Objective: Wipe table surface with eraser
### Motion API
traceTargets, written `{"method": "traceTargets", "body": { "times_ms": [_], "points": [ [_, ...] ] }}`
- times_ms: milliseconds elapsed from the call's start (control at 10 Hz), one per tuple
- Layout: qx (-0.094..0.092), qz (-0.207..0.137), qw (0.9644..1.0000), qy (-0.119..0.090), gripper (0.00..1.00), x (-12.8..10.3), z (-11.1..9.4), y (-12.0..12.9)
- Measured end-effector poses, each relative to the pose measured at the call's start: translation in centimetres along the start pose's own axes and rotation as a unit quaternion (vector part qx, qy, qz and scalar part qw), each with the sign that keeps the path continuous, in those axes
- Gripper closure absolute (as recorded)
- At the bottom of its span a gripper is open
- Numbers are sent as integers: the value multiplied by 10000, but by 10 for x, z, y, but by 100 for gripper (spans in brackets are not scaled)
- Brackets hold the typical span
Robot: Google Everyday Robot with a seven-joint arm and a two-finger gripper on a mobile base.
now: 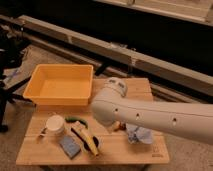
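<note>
The eraser (70, 146), a flat blue-grey rectangular block, lies on the slatted wooden worktop (45, 152) toward its 7 o'clock corner. Its long axis runs roughly 11 to 5 o'clock. At 3 o'clock, just beside it, is a curved yellow banana (86, 140), and at 11 o'clock a round white cup (55, 123). The smooth white arm (150, 117) crosses the worktop's middle. The tool (116, 125) is probably the dark bit under it, near a crumpled blue cloth (139, 134); whether it is clenched or released cannot be told. A yellow plastic bin (62, 85) sits at 11 o'clock.
</note>
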State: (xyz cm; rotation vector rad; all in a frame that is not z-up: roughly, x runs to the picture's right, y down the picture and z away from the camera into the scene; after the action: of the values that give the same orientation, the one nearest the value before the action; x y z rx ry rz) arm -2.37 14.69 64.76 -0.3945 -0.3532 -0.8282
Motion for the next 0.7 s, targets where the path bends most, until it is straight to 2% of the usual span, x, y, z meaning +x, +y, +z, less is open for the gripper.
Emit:
{"method": "traceTargets", "body": {
  "times_ms": [100, 200, 300, 400, 500, 700],
  "points": [
    [286, -345, 9988, -202, 35, -7, -6, -2],
    [472, -533, 9971, -271, 35, -8, -10, 1],
    [620, -727, 9949, -309, 35, -9, -12, 4],
    [713, -1116, 9907, -300, 35, -13, -13, 8],
    [810, -1421, 9863, -223, 35, -16, -13, 9],
    [1050, -1912, 9759, 70, 35, -22, -11, 13]
  ]
}}
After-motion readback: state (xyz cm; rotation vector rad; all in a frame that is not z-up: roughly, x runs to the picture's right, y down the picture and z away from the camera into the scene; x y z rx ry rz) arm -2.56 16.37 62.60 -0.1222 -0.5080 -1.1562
